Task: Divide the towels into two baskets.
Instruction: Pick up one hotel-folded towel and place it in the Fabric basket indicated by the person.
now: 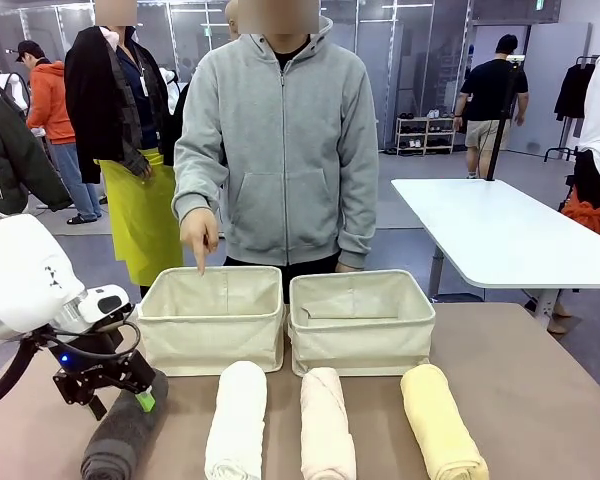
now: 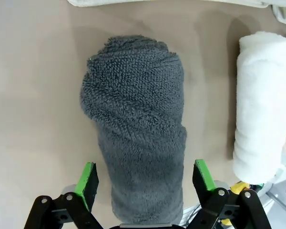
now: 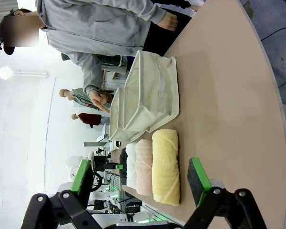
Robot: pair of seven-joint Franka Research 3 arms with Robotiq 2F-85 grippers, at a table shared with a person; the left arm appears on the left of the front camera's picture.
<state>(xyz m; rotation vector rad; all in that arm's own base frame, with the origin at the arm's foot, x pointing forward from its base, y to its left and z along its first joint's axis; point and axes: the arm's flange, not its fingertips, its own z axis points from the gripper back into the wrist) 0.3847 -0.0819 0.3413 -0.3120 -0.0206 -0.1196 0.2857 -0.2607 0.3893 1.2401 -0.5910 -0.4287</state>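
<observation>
The left gripper (image 2: 145,177) stands released. Its green pads are spread to either side of the near end of the dark grey towel (image 2: 136,129), a sliver of tabletop shows between each pad and the cloth, and nothing is grasped. The left wrist view gives the looped terry pile and the loose, slanting folds of that roll. In the front view the same roll is just a dull, fuzzy cylinder under the black fingers. Near it lies the white towel (image 2: 262,105), a tighter, smoother roll.

The right gripper (image 3: 139,176) is likewise spread wide and holds nothing. Its view, rolled sideways, looks along the beige table (image 1: 540,400) and catches the row from the side, with the yellow towel (image 3: 166,164) nearest and the pink-beige towel (image 3: 144,167) behind it.

The front view shows the layout: four rolls lie parallel and apart, in front of the left basket (image 1: 210,335) and the right basket (image 1: 360,345). The baskets are rectangular cream canvas with soft upright sides, set just beside each other. The person's hand (image 1: 198,235) points one finger down over the left basket's far rim
</observation>
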